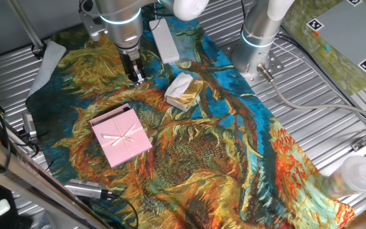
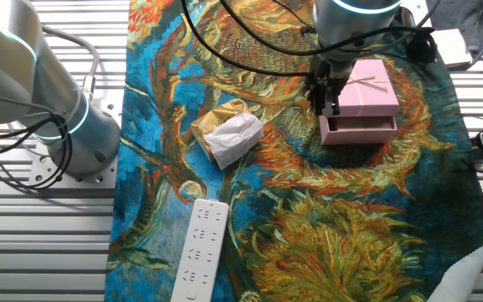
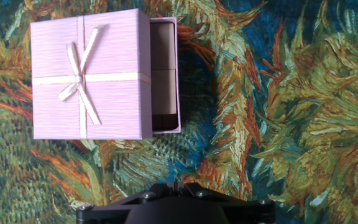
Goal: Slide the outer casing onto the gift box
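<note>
The outer casing (image 3: 90, 74), pale pink with a thin ribbon bow on top, lay on the painted cloth (image 1: 234, 152) and covered most of the gift box (image 3: 166, 74), which stuck out along one side as a narrow open strip. In the other fixed view the same gap showed as a low pink drawer edge jutting from under the casing. The gripper (image 1: 136, 75) hung above the cloth near the box, touching neither part and holding nothing. Its fingers looked close together in the fixed views, but I could not tell for sure whether they were closed; the hand view showed only the black base at the bottom edge.

The job seemed nearly done, with a short push left. The main risk I saw was that a push on the casing would drag the whole light box across the cloth instead of closing the gap, since nothing braced the far side. A push off centre could twist the casing and jam it. The cream-and-gold lump (image 1: 184, 91) and white bar (image 1: 164, 39) sat well apart
</note>
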You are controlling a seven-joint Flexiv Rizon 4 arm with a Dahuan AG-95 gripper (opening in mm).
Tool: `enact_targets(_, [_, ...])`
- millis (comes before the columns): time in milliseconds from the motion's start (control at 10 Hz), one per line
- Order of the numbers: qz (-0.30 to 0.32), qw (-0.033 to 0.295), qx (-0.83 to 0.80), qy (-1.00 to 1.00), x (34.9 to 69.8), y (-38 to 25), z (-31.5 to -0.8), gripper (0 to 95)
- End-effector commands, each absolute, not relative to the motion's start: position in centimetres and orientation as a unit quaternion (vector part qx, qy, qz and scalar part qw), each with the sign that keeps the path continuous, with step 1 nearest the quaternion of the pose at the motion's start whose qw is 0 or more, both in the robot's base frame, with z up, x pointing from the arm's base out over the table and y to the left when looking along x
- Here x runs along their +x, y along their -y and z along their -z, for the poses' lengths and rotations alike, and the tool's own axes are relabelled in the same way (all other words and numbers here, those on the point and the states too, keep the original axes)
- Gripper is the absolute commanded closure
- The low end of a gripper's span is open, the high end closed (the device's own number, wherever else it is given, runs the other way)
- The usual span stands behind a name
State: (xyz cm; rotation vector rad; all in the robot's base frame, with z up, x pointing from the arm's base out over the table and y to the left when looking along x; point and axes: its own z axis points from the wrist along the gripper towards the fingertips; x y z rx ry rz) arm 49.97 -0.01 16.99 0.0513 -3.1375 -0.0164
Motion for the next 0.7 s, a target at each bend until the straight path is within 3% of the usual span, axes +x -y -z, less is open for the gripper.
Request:
enact_targets(100, [0.006, 0.002, 0.018, 1.0, 50.0, 0.0, -17.0, 95.0])
enact_targets(700, [0.007, 0.001, 0.047, 0.999, 49.96, 0.0, -16.99, 95.0])
